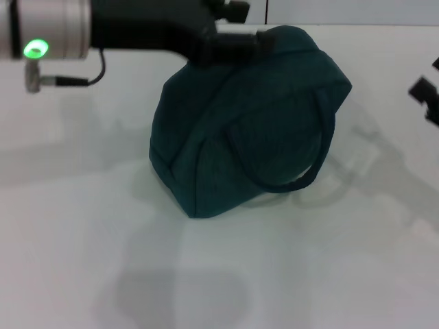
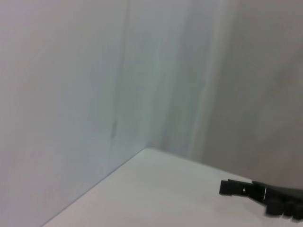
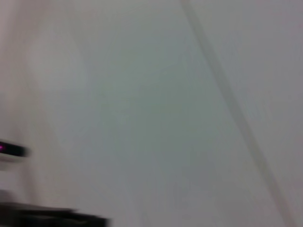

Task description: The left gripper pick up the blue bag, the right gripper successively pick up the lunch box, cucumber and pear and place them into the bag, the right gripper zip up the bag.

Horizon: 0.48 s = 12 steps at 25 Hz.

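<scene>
- The blue bag (image 1: pixel 247 123) is sitting on the white table (image 1: pixel 82 260) in the head view, slumped and tilted, its top leaning toward the far side and its bottom corner pointing toward the robot.
- The left gripper (image 1: pixel 236 42) is reaching in from the robot's left and hovering well above the bag's upper far edge; its fingers are opening and hold no fabric.
- 1 padded loop handle (image 1: pixel 288 161) is lying draped across the near face of the bag; the zipper and opening are not showing, so I cannot tell if it is open or zipped.
- The right gripper (image 1: pixel 426 96) is only peeking in at the right edge of the head view, well apart from the bag; its finger state cannot be told.
- The left wrist view is showing that same right gripper (image 2: pixel 262 194) far off over bare table.
- Key relation: the bag is lying to the left of the right claw, with its long axis running roughly left-right, and the left arm is much the nearer 1.
- Lunch box, cucumber and pear are not visible; likely they are inside already or out of frame, cannot say.
- Judgement: the right claw is needing to travel leftward to the bag's top.
</scene>
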Motion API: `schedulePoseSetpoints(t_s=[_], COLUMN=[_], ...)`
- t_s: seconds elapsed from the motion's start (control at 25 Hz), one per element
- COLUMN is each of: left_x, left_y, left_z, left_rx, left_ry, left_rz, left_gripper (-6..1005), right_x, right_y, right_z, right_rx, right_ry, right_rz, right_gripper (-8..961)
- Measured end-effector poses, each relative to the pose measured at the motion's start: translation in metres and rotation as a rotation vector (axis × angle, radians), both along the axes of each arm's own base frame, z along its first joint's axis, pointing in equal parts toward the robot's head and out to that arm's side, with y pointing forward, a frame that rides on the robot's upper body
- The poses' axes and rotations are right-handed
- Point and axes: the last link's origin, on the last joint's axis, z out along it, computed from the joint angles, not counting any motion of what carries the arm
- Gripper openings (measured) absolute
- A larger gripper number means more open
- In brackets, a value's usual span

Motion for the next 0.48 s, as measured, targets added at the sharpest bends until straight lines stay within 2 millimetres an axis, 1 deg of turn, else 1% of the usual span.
schedulePoseSetpoints(t_s=[0.04, 0.16, 0.2, 0.24, 0.32, 0.36, 0.4, 0.44, 0.48], left_x=[-0.007, -0.028, -0.045, -0.045, -0.066, -0.079, -0.089, -0.101, -0.113], left_y=[-0.007, -0.025, -0.036, -0.036, -0.049, -0.056, -0.061, -0.068, -0.074], left_z=[0.0, 0.001, 0.003, 0.003, 0.004, 0.002, 0.0, -0.004, -0.008], left_rx=[0.001, -0.022, -0.039, -0.039, -0.047, -0.048, -0.048, -0.047, -0.046], left_ry=[-0.002, -0.006, -0.012, -0.012, -0.025, -0.032, -0.04, -0.043, -0.046], left_rz=[-0.035, -0.102, -0.109, -0.109, -0.109, -0.105, -0.104, -0.107, -0.104], left_gripper=[393, 523, 563, 603, 682, 722, 762, 775, 788], right_x=[-0.004, -0.009, -0.012, -0.012, -0.015, -0.015, -0.015, -0.015, -0.015], right_y=[-0.013, -0.031, -0.04, -0.04, -0.046, -0.049, -0.053, -0.053, -0.055], right_z=[0.006, 0.011, 0.011, 0.011, 0.005, 0.001, -0.008, -0.008, -0.015], right_rx=[-0.036, -0.104, -0.158, -0.158, -0.219, -0.248, -0.307, -0.307, -0.334], right_ry=[-0.015, -0.032, -0.043, -0.043, -0.066, -0.081, -0.117, -0.117, -0.138], right_rz=[0.105, 0.243, 0.317, 0.317, 0.366, 0.382, 0.403, 0.403, 0.405], right_gripper=[776, 853, 885, 885, 885, 885, 885, 886, 886])
